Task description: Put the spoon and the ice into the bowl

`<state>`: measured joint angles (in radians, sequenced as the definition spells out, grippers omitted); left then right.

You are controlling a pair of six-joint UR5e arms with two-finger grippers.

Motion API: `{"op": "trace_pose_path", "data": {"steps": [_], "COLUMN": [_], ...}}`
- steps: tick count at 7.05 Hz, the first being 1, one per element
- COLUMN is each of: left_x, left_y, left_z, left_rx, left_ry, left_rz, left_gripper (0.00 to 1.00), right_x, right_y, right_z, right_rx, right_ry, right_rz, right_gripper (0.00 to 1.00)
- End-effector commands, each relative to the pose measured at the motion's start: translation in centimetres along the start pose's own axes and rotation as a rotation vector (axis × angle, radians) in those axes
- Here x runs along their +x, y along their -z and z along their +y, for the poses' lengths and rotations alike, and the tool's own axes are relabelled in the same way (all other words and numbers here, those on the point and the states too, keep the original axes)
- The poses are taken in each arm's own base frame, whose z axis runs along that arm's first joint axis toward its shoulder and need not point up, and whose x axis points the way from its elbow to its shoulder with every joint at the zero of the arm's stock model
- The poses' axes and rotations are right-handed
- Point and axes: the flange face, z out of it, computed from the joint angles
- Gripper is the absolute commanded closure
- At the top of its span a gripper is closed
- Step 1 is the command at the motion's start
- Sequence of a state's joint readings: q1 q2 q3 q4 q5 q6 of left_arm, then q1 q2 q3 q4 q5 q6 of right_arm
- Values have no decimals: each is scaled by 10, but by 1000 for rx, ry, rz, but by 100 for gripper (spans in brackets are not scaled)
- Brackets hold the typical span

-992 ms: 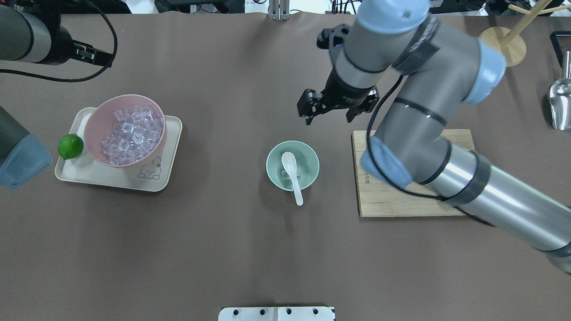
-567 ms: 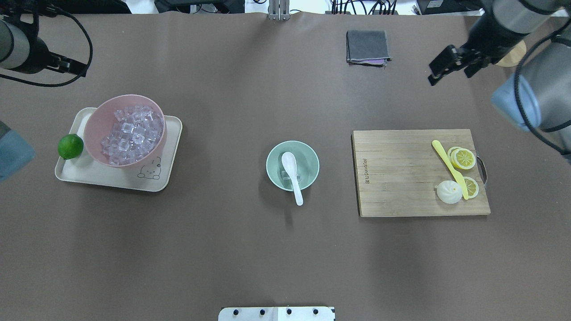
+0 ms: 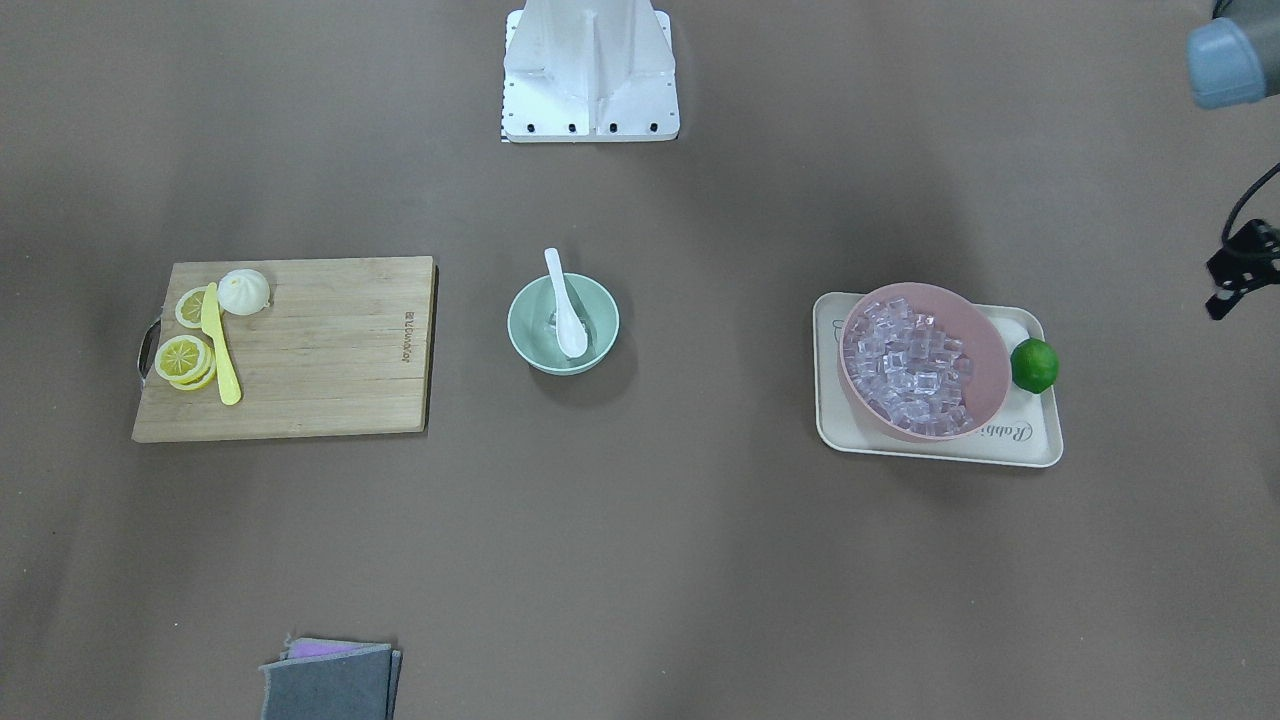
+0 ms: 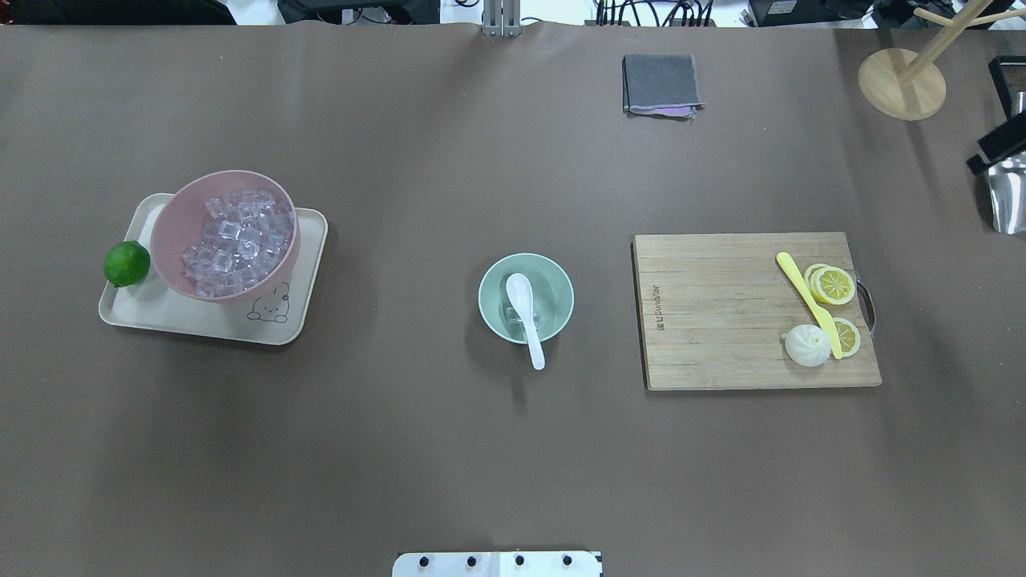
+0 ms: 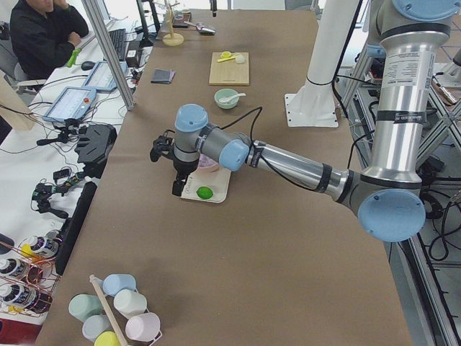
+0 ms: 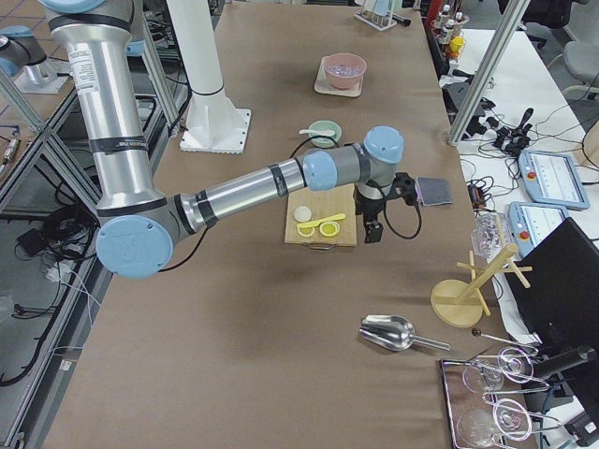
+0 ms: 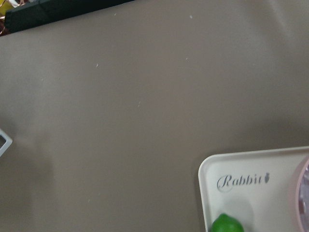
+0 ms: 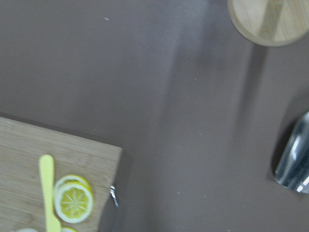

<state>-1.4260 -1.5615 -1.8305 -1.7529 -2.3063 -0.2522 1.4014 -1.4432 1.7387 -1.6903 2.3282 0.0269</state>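
The spoon [image 4: 527, 320] lies with its scoop down in the bowl [image 4: 561, 280] and its handle propped on the rim, overhanging the robot's side. That lean looks stable, since the deep scoop sits low against the bowl's floor. A few cubes of ice [image 4: 513, 316] rest in the bowl beside and partly under the scoop, though they are too clear to count. The bowl stands mid-desk, well apart from the pink bowl [image 4: 172, 224] heaped with cubes on its tray [image 4: 309, 232], where a lime [image 4: 127, 263] sits against it. On the other side, the board [image 4: 705, 320] carries the knife [image 4: 808, 303] and lemon slices [image 4: 834, 284]. The left pincer [image 5: 177, 189] hangs near the tray's outer end. The right pincer [image 6: 372, 231] hangs past the board's far edge. Both are well off the bowl, and neither seems to carry anything. Both are parted wide. With spoon and ice both in the bowl, the job looks done.
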Motion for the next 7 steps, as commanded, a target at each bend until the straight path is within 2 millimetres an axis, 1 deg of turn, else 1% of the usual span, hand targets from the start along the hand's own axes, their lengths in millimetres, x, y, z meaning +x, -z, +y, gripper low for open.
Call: {"op": "trace_pose_path", "data": {"steps": [1, 2, 3, 4, 6, 7], "left_x": [-51, -75, -79, -82, -95, -96], "left_y": [-15, -2, -3, -4, 4, 5], "left_z": [69, 82, 86, 90, 101, 102], "left_rx": [-72, -49, -54, -59, -47, -48], "left_ry": [85, 136, 149, 157, 192, 208], "left_rz": [0, -14, -15, -17, -24, -30], "left_gripper": [2, 2, 2, 2, 2, 2], "right_x": [111, 133, 138, 134, 134, 133], "right_y": [-30, -16, -11, -4, -5, -3], "right_z": [73, 92, 105, 104, 105, 102], "right_rx": [-57, -8, 5, 14, 10, 14], "right_ry": [-142, -160, -162, -158, -172, -168], "right_rz": [8, 13, 8, 9, 8, 9], "right_gripper": [0, 0, 0, 0, 0, 0]}}
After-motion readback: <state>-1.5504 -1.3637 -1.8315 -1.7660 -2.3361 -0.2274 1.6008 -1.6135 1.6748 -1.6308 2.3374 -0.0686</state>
